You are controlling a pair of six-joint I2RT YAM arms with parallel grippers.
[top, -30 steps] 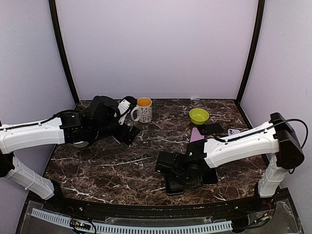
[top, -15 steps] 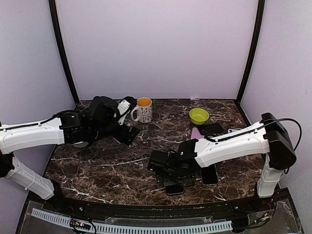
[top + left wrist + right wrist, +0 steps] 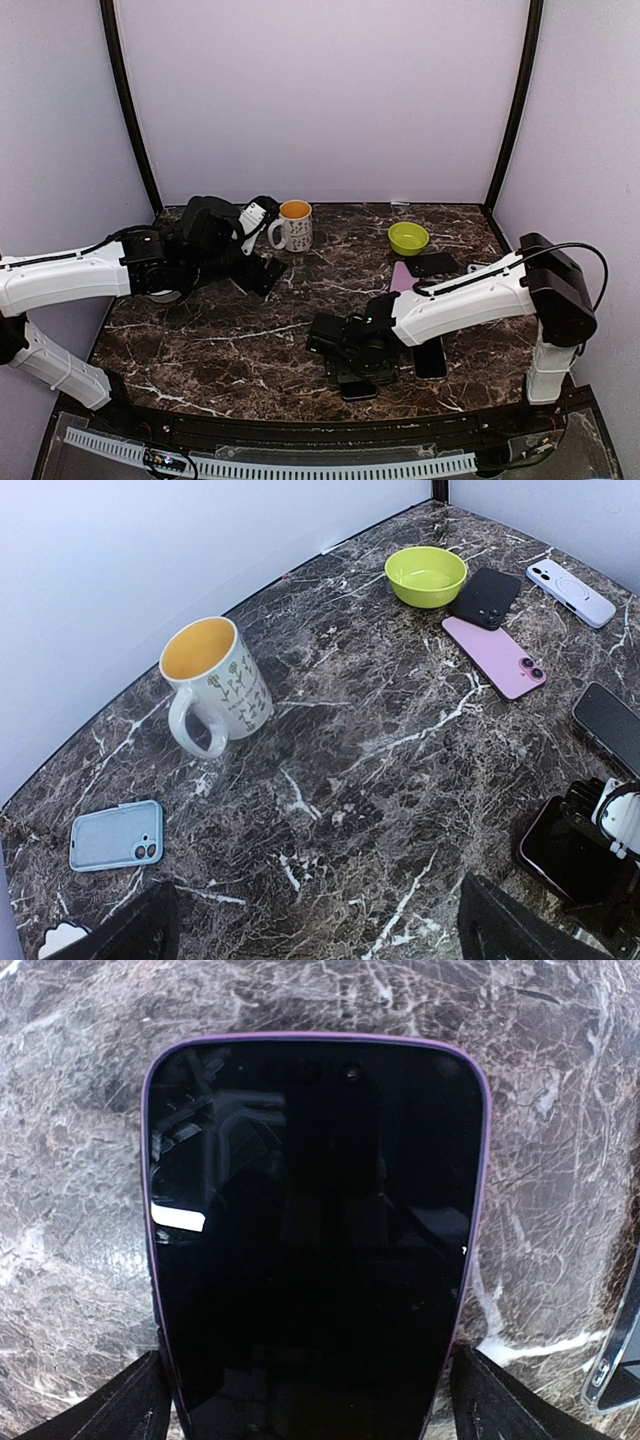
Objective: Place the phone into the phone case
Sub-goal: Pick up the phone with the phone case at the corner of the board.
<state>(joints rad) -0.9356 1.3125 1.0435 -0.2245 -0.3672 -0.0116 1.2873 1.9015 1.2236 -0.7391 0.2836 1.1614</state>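
Now we see the right gripper (image 3: pixel 350 362) spread apart, about to close. The phone (image 3: pixel 315 1220) lies screen-up beneath it, in the purple phone case (image 3: pixel 148 1160). We judge insertion not yet complete. The left gripper (image 3: pixel 320 930) hangs apart, empty.

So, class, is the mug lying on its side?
No, the mug stands upright, its yellow inside open towards the top.

Mug (image 3: pixel 213 680) and bowl (image 3: pixel 426 575) on a dark marble table (image 3: pixel 340 740)
White flower-patterned mug, yellow inside, stands upright; the lime-green bowl sits well apart, to the mug's right in the top view.
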